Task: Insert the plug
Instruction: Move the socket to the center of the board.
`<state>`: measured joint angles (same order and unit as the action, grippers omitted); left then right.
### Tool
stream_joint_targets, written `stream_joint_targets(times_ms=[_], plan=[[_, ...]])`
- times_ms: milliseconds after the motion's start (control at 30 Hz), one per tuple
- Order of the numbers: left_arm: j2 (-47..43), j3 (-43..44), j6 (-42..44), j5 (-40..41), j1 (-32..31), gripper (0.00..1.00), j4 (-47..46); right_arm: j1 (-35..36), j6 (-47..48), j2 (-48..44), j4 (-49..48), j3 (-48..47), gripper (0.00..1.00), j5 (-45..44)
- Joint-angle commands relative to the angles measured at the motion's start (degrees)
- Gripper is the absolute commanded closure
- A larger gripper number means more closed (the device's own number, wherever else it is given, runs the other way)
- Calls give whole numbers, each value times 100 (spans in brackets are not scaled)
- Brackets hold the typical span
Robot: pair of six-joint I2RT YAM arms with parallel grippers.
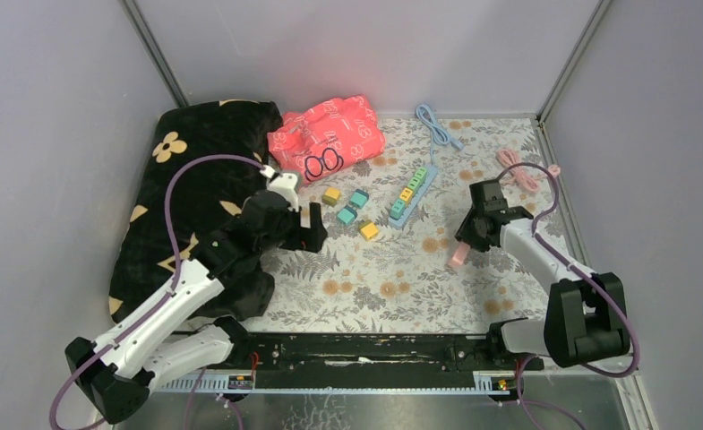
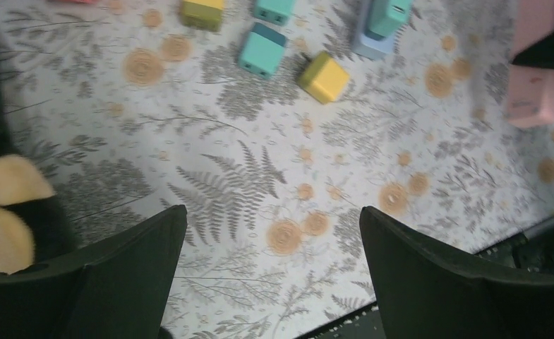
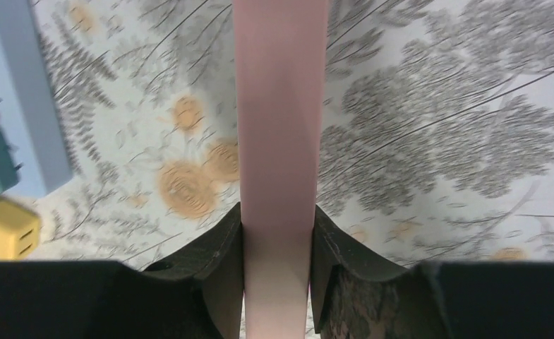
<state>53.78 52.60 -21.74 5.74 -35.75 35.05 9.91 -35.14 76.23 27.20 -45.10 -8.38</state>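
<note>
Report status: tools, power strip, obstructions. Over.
Left tool open, empty. Right tool shut on pink power strip, right of blue strip. Blue strip and small blocks seen between them.

The right gripper point(image 3: 277, 233) is pinching the pink power strip, which is jutting forward past its fingertips; a blue power strip point(image 3: 30, 106) is lying off to its left.

We see a power strip, a long pink block, tilted, right of the blue strip point(image 1: 413, 197) and apart from it.
</note>
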Motion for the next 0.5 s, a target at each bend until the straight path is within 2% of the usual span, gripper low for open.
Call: stream_joint_targets(times_ms=[0,233,467], plan=[[70,-30,-618,435,-861,0,-404,600,-629,-354,-444,194,83,447],[495,-132,-1455,1756,-2392,0,-705,1341,-1473,-510,-1143,695,84,438],[1410,-196,-1749,2823,-3625,1,-1484,1811,-2245,-773,-1745,1163,82,272]])
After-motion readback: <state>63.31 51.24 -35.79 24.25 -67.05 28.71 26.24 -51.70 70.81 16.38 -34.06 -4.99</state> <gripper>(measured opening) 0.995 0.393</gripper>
